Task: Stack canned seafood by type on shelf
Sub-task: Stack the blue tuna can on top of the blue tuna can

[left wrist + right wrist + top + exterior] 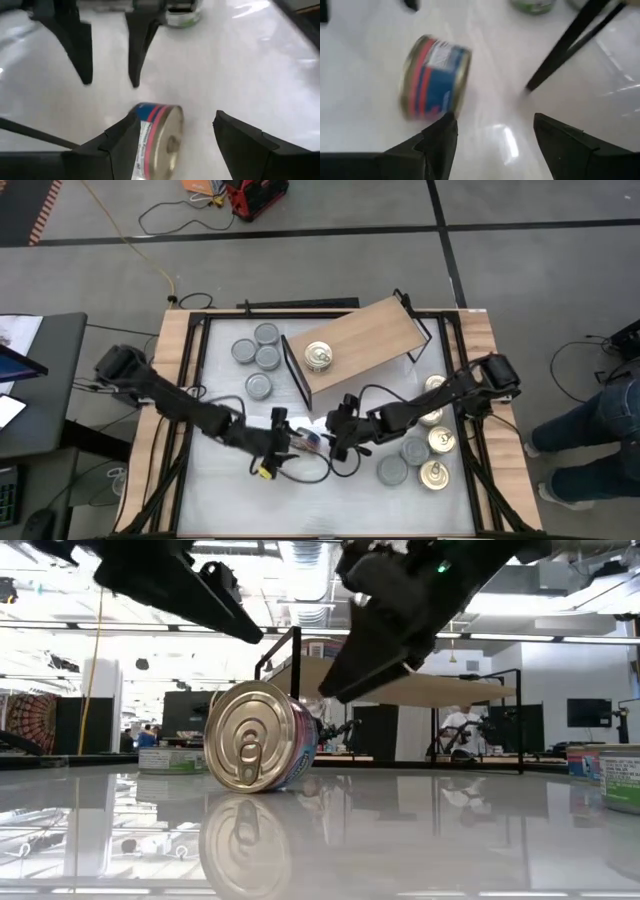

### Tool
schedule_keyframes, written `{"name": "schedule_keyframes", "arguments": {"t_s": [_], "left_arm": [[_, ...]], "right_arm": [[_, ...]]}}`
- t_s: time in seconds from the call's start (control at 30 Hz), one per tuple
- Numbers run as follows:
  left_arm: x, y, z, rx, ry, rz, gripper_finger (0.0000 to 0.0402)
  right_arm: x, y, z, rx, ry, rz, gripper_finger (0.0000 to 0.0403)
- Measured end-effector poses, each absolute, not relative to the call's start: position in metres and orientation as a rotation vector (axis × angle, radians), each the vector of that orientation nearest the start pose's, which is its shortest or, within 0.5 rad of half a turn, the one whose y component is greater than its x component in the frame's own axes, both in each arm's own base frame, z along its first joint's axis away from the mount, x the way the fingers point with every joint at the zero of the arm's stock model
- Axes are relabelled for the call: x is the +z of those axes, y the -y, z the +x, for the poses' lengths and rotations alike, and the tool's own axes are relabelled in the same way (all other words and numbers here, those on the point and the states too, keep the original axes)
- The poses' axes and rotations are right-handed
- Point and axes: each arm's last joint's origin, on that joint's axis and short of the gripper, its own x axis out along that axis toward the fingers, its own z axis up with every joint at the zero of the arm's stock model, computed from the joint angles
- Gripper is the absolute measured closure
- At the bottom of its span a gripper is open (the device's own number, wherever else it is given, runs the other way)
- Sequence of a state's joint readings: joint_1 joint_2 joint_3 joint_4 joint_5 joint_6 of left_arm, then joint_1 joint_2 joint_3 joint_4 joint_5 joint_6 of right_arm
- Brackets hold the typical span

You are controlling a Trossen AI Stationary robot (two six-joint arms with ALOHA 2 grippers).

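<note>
A tin with a red and blue label (pixel 309 441) stands on its rim on the white surface (pixel 330 495), gold pull-tab lid facing the low camera; the label's print is too blurred to read. The left tool (pixel 283 442) sits just at its nine o'clock and the right tool (pixel 335 439) just at its three o'clock, both with fingers apart and neither touching it. At twelve o'clock stands the shelf (pixel 370 335), carrying one gold-lidded tin (pixel 318 357). Grey-topped tins (pixel 256 352) cluster at eleven o'clock; more tins (pixel 428 450) lie at three to four o'clock.
</note>
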State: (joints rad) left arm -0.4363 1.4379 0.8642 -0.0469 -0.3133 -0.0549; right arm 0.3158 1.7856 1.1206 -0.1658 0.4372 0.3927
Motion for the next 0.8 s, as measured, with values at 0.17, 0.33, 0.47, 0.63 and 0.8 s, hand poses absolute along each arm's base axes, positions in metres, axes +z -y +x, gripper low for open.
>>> {"name": "schedule_keyframes", "arguments": {"t_s": [0.17, 0.33, 0.47, 0.63, 0.8], "left_arm": [[0.234, 0.102, 0.289, -0.192, -0.696, 0.144, 0.0142], [0.242, 0.101, 0.309, -0.197, -0.788, 0.222, 0.0099], [0.242, 0.101, 0.327, -0.179, -0.832, 0.296, 0.006], [0.239, 0.096, 0.349, -0.239, -0.915, 0.333, 0.0032], [0.225, 0.087, 0.361, -0.286, -1.048, 0.355, 0.0031]], "right_arm": [[0.182, -0.113, 0.345, -0.226, -0.84, 0.113, 0.0117], [0.176, -0.13, 0.329, -0.235, -0.932, 0.127, 0.0117], [0.175, -0.147, 0.321, -0.206, -0.941, 0.122, 0.0117], [0.177, -0.162, 0.309, -0.168, -0.961, 0.088, 0.0117], [0.19, -0.167, 0.3, -0.158, -0.941, 0.107, 0.0117]]}}
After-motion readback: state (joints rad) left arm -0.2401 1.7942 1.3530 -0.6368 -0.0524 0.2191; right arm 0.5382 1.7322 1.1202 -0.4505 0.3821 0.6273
